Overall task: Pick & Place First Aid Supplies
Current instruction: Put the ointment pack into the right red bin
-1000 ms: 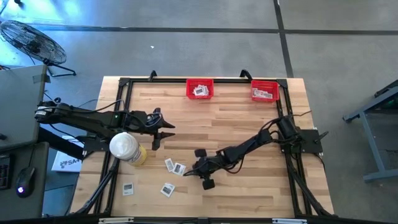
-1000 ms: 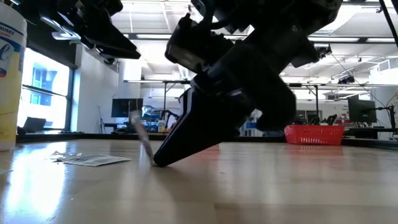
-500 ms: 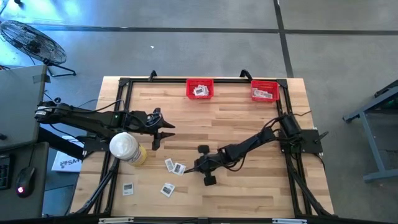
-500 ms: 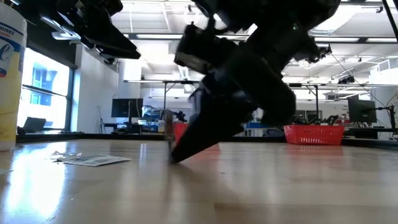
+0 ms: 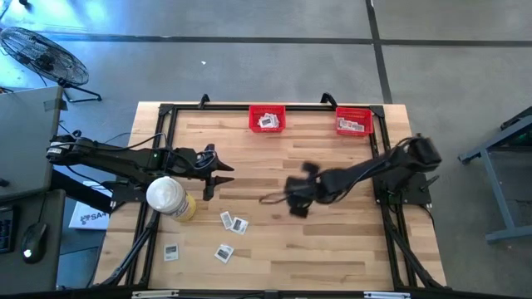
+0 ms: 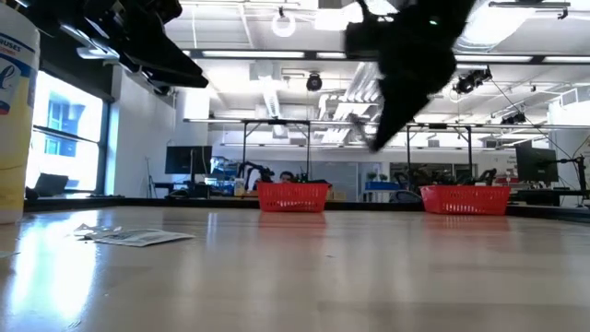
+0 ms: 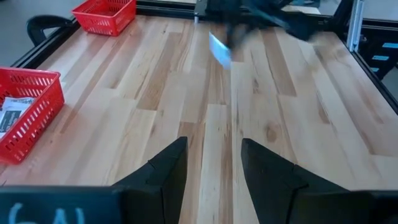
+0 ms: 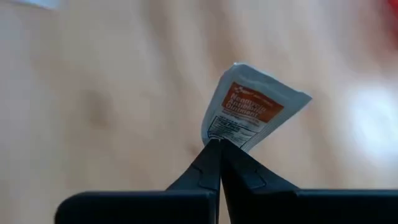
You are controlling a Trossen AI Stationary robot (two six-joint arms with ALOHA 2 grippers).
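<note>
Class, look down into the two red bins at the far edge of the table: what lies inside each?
Each red bin holds white packets with printed centres. How many, and whether any lie underneath, cannot be seen: they overlap and the bin walls hide part.

Wooden table [image 5: 324,249] with loose packets [image 5: 233,223], white cylinder [image 5: 166,196], two red bins [image 5: 267,119].

**Clearance on the bench**

Centre and near-right bench [image 5: 332,249] bare wood: open passage. Obstacles: left arm with left gripper [image 5: 218,176] over the left side; white cylinder [image 5: 166,196] just beside it; loose packets [image 5: 233,223] scattered near left. Two red bins [image 5: 267,118] line the far edge. Right gripper [image 5: 283,198] hangs raised mid-bench.
</note>
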